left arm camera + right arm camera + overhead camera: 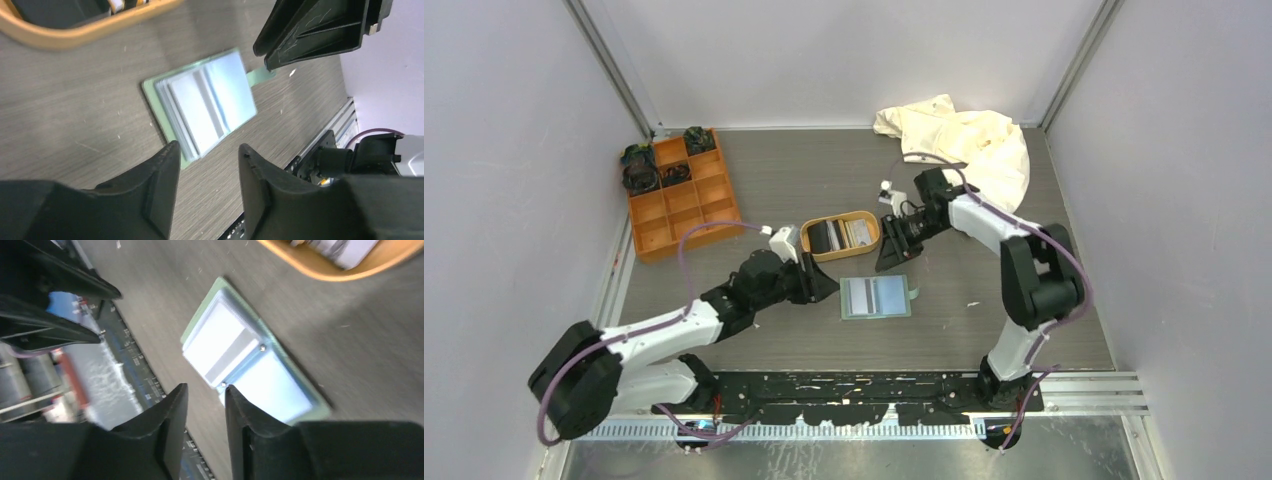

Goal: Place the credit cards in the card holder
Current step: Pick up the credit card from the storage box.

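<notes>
Left end effector (829, 290) and right end effector (892, 262), both part-spread, empty, flank one card holder (876, 297); credit cards (844, 234) in one tray (805, 240), count unclear

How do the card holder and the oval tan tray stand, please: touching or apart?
Apart: the left wrist view shows bare table between card holder and oval tan tray.

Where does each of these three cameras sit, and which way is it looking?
Top external: fixed above and behind, looking down on the table; left arm and right arm show whole, with left hand and right hand.
Left wrist: on the left wrist, looking past its own fingers at the card holder; right hand shows too.
Right wrist: on the right wrist, past its own fingers at the card holder.
Shared: all see the card holder and tan tray.
</notes>
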Robot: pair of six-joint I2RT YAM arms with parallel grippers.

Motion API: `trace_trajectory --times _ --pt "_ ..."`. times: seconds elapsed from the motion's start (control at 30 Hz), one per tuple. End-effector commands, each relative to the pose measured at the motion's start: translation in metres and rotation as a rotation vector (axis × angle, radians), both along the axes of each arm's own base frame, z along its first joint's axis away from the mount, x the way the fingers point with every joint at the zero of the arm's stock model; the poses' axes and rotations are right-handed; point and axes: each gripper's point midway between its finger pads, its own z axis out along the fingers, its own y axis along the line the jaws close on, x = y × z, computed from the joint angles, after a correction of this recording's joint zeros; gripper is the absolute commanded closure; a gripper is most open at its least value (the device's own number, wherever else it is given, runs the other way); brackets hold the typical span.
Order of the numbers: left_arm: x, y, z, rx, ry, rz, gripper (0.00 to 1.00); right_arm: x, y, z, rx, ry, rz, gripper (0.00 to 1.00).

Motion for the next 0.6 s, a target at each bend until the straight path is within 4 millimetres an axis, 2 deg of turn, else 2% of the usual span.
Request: trace_trajectory --times 0.0,0.1,0.13,0.3,0.37,0.43,0.5,0.57 --pt "0.017 0.023 0.037 0.024 -0.185 0.068 0.46 0.041 -0.02 0.043 -0.122 -0.504 0.022 0.55" --pt "0.026 0.043 0.054 0.037 -0.251 0.134 0.33 0.064 -0.014 0.07 -0.089 -0.662 0.016 0.36" --pt "0.028 0.049 0.061 0.035 -0.258 0.151 0.3 0.069 -0.008 0.079 -0.062 -0.681 0.016 0.32" --pt "0.035 0.065 0.107 -0.015 -0.243 0.134 0.29 0.101 0.027 0.111 0.081 -0.592 -0.055 0.33" --pt "0.04 0.071 0.13 -0.027 -0.236 0.111 0.29 0.111 0.038 0.111 0.098 -0.558 -0.077 0.34" --pt "0.047 0.077 0.149 -0.014 -0.225 0.081 0.29 0.118 0.046 0.102 0.082 -0.524 -0.086 0.34" --pt "0.055 0.084 0.161 0.031 -0.214 0.052 0.3 0.123 0.053 0.087 0.052 -0.469 -0.101 0.35" --pt "0.066 0.094 0.159 0.132 -0.21 0.032 0.3 0.125 0.059 0.072 0.031 -0.419 -0.112 0.36"
